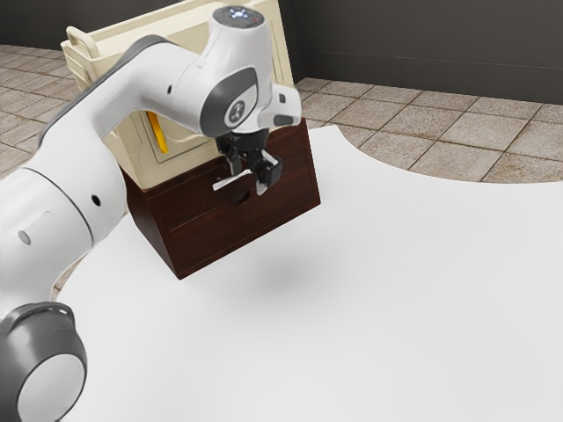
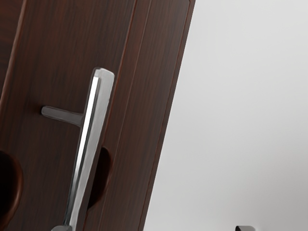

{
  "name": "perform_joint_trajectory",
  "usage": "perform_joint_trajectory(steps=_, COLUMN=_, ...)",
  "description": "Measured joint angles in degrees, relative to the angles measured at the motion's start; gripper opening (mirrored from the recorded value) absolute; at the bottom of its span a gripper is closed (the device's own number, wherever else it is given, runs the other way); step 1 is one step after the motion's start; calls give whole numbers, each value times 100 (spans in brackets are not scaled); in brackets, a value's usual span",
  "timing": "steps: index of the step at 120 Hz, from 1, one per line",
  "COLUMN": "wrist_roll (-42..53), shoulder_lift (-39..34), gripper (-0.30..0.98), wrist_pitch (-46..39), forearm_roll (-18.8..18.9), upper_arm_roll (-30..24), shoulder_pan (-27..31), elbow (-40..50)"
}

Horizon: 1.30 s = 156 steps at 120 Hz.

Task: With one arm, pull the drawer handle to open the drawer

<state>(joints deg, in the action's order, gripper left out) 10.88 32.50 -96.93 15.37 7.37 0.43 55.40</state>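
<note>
Two fingers of my gripper (image 1: 249, 178) stand well apart at the silver handle (image 1: 230, 182), pointing down. In the wrist view one fingertip (image 2: 62, 228) overlaps the near end of the bar, while the other (image 2: 246, 228) is off over the white table (image 1: 352, 308); whether the first one touches the metal I cannot tell. The handle sits on the front of the dark wooden drawer (image 1: 189, 208), held out from it by a post (image 2: 62, 115). That front looks level with the cabinet (image 1: 151, 224) around it, and a dark oval recess (image 1: 239, 199) lies just beside the bar. Above the cabinet, partly behind my arm (image 1: 141, 88), is a cream box (image 1: 180, 156) with a yellow strip (image 1: 157, 134). Stone tiles (image 1: 422, 127) cover the floor beyond the table, up to a dark wall (image 1: 422, 44).
</note>
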Motion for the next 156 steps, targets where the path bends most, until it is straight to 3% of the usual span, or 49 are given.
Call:
perform_joint_trajectory(steps=54, wrist_roll=-36, shoulder_lift=128, gripper=42, wrist_pitch=5, forearm_roll=185, upper_arm_roll=0, shoulder_pan=-18, elbow=-195)
perform_joint_trajectory(steps=156, wrist_roll=-84, shoulder_lift=224, gripper=41, wrist_pitch=60, forearm_roll=194, upper_arm_roll=52, shoulder_pan=-69, elbow=-150)
